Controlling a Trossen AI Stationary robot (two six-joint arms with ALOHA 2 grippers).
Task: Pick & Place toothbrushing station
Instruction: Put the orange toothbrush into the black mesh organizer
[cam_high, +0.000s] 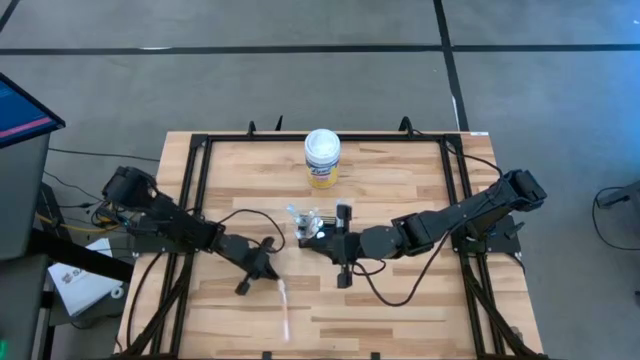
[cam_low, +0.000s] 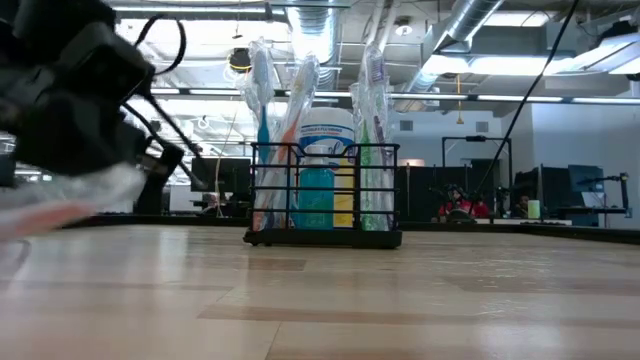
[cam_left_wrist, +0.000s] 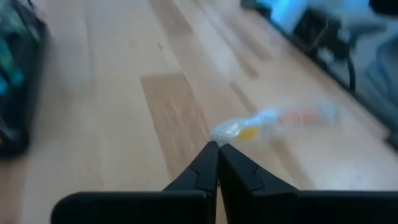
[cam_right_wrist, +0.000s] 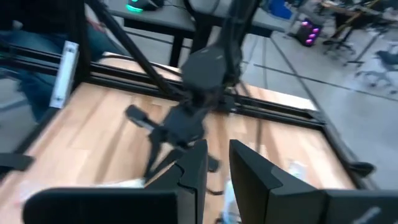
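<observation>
The toothbrushing station (cam_low: 325, 150), a black wire-mesh holder with several wrapped toothbrushes standing in it, sits at the table's middle (cam_high: 318, 220). A loose toothbrush in a clear wrapper (cam_high: 284, 308) lies toward the near edge and shows blurred in the left wrist view (cam_left_wrist: 280, 118). My left gripper (cam_high: 272, 270) is shut at that toothbrush's far end (cam_left_wrist: 217, 148). My right gripper (cam_high: 306, 236) hovers over the holder's near side, its fingers a narrow gap apart (cam_right_wrist: 217, 158) with nothing between them. My left gripper pinches the clear wrapper's end (cam_left_wrist: 222, 132) between its two fingertips. The fingers slant down from the table's left, roughly crosswise to the toothbrush. The toothbrush reaches away from the fingertips toward the near edge; whether its near end (cam_high: 287, 338) rests on the table I cannot tell.
A white canister with a yellow label (cam_high: 322, 158) stands behind the holder near the far edge. A black frame (cam_high: 200, 150) runs along the table's left, far and right sides. Bare wood (cam_high: 420, 310) lies at the near right.
</observation>
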